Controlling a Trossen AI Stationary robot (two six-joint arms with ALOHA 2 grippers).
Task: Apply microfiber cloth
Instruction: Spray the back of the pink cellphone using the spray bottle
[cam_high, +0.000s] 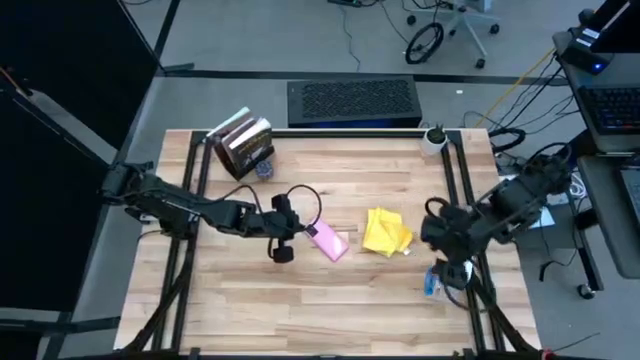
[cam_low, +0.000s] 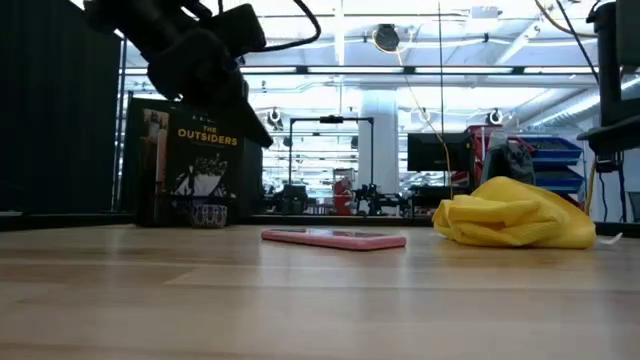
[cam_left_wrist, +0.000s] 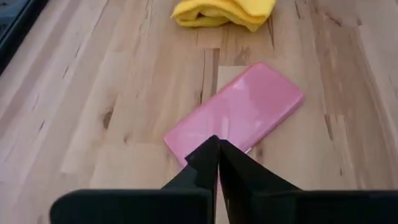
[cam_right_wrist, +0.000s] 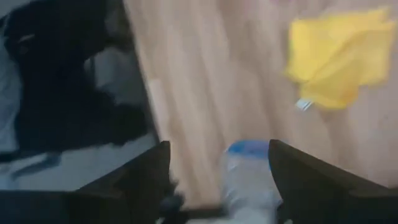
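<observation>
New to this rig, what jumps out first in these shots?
The bright yellow cloth lies crumpled right of centre on the wooden table, with a pink phone lying flat just to its left. The left gripper hangs shut right at the phone's near end. The right gripper is open over a bottle with a blue cap at the table's right edge.

Left tool (cam_left_wrist: 217, 155): fingers pressed together, arm extended to mid-table. Right tool (cam_right_wrist: 217, 168): fingers spread wide, near the table's right edge.
</observation>
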